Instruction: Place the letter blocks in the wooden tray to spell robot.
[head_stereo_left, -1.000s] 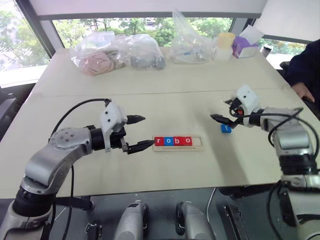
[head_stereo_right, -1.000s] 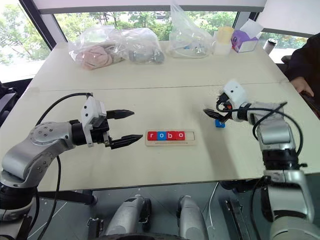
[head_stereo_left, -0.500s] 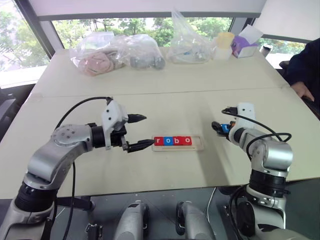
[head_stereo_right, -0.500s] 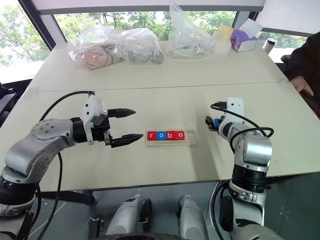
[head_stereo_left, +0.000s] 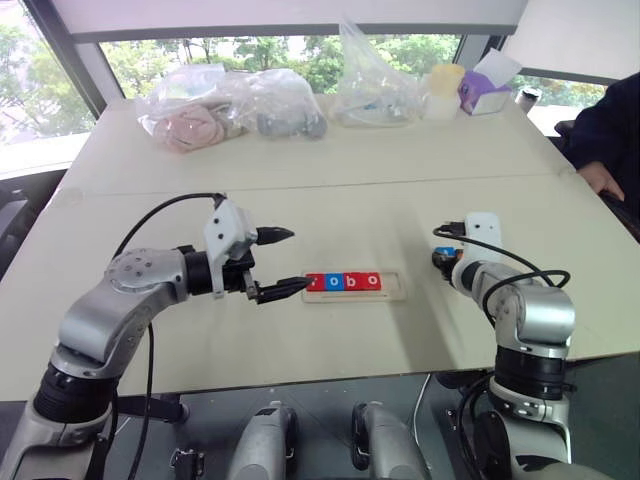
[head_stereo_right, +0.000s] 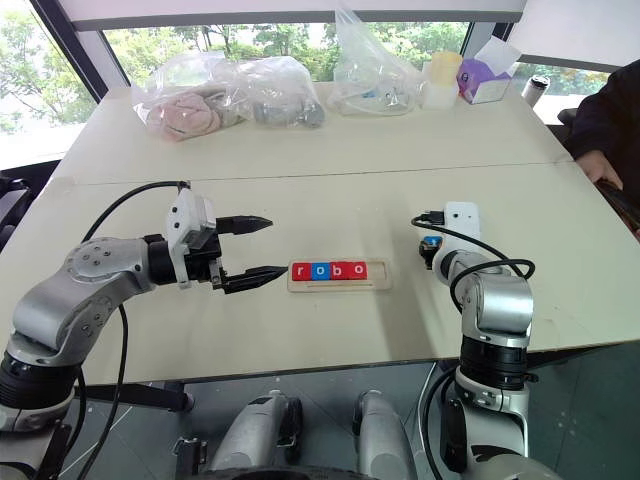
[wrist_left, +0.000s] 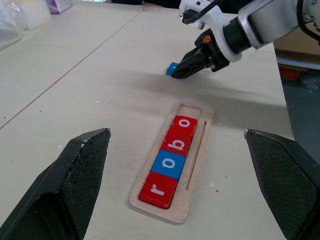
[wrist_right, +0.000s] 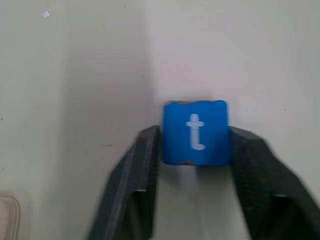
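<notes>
The blue t block (wrist_right: 196, 132) is pinched by the right hand (wrist_right: 195, 145) on the desk (head_stereo_left: 330, 200); the left hand (head_stereo_left: 280, 262) is spread wide. Four tiles, r-o-b-o, sit in the wooden tray (wrist_left: 197, 165), so a lift and carry to its empty end slot is judged next.

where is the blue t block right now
The blue t block lies on the table between the right gripper fingers, to the right of the wooden tray, whose last slot is empty.
</notes>
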